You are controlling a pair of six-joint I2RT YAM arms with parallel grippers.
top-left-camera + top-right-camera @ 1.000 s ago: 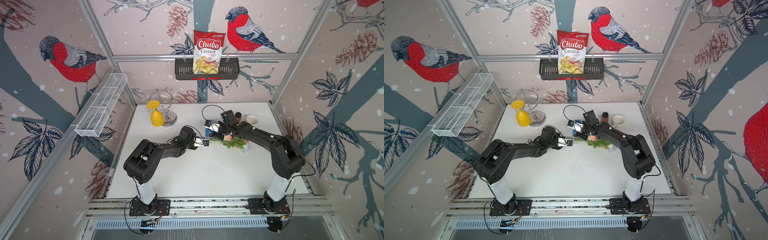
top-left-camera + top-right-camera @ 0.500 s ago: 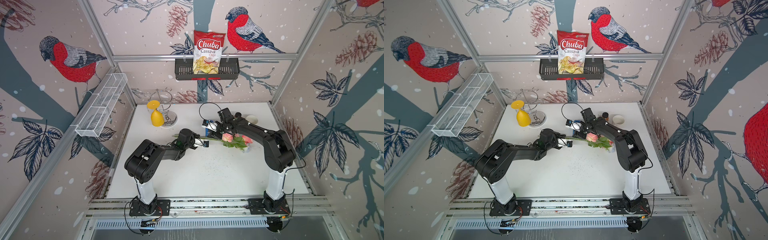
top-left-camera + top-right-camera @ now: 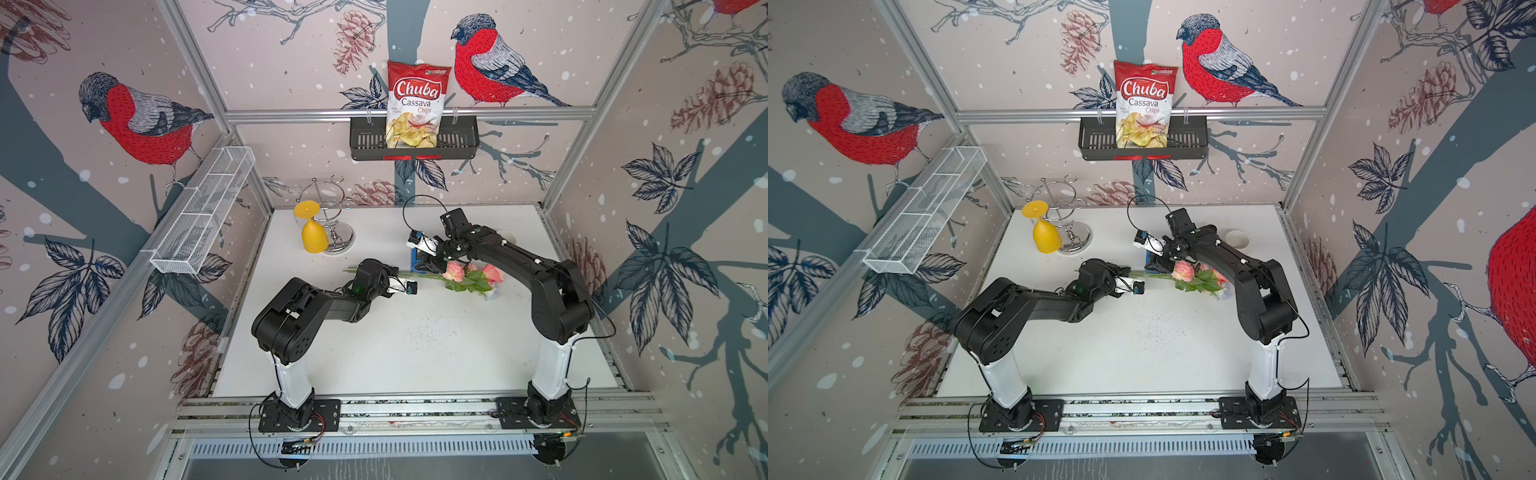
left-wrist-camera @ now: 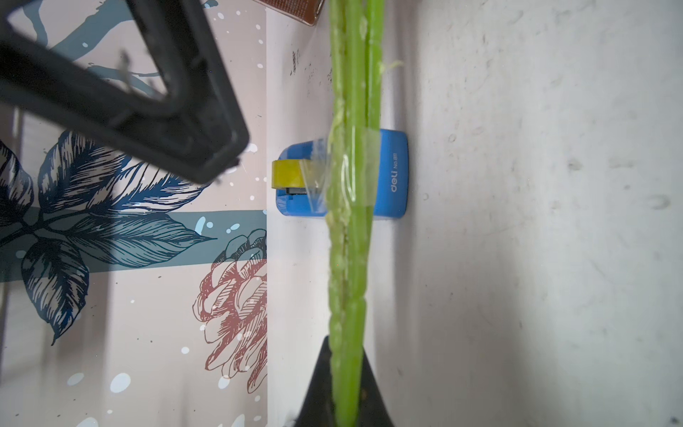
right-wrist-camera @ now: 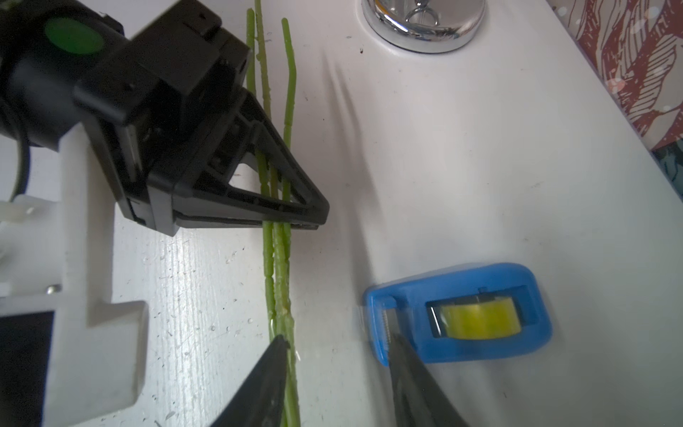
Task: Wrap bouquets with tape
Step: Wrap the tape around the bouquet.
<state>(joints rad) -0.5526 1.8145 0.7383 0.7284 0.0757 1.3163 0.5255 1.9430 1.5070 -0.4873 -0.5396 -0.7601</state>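
Two robot arms that I am driving from afar meet near the back of a white tabletop [image 3: 415, 345]. One bouquet [image 3: 469, 275] of pink roses and green leaves lies across the middle of it. Its blooms are under the right arm, and its long thin green stems [image 3: 417, 276] run toward the left arm. My left tool [image 5: 295, 221] is pressed together on the stems partway along, pinching three of them side by side.

Just behind the stems, the blue tape dispenser [image 5: 458, 314] stands on the tabletop. It is near the stems but apart from them, and its yellowish roll [image 5: 480, 318] shows through the opening. In the left wrist view, a clear strip of tape [image 4: 351, 166] is stuck across the stems and reaches back toward the roll.

My right tool [image 5: 338, 351] is spread, with a gap between its fingers [image 5: 269, 369]. Both fingers hover above the tabletop, clear of the stems and the dispenser.

Farther back on the left, a yellow goblet [image 3: 313, 239] sits upside down beside a chrome rack [image 3: 338, 245]. On the back wall, a red and white bag of cassava chips [image 3: 417, 104] stands in a black basket [image 3: 457, 141]
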